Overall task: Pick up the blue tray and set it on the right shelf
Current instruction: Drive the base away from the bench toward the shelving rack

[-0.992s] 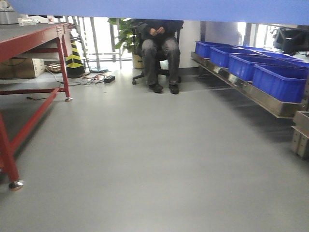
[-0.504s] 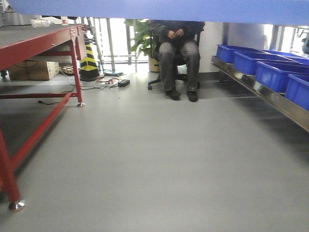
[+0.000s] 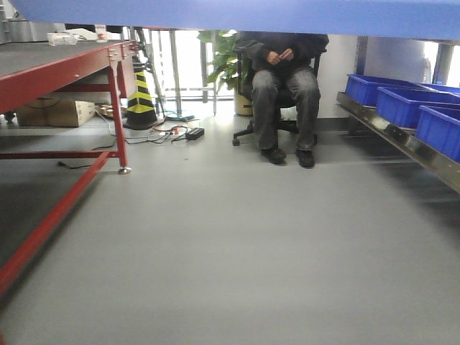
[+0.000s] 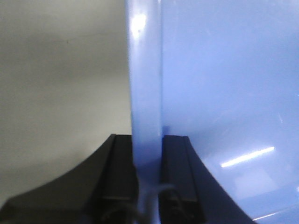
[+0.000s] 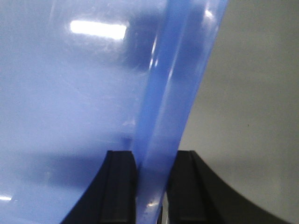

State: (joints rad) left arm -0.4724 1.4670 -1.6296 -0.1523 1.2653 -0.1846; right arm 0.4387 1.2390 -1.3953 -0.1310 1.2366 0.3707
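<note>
The blue tray (image 3: 237, 14) spans the top of the front view, held in the air above the grey floor. In the left wrist view my left gripper (image 4: 147, 149) is shut on the tray's left wall (image 4: 145, 93), one black finger on each side. In the right wrist view my right gripper (image 5: 152, 163) is shut on the tray's right wall (image 5: 173, 84) the same way. The right shelf (image 3: 402, 140) runs along the right edge of the front view, its shiny steel rail slanting toward me.
Deep dark blue bins (image 3: 402, 100) sit in a row on the shelf. A red-framed table (image 3: 65, 72) stands on the left. A seated person (image 3: 284, 79) is straight ahead, with a striped cone (image 3: 141, 100), cables and a cardboard box (image 3: 54, 111) behind the table.
The front view has swung left: the shelf and bins have slid toward the right edge, and the person and the table have shifted right and grown larger. Both grips on the tray are unchanged.
</note>
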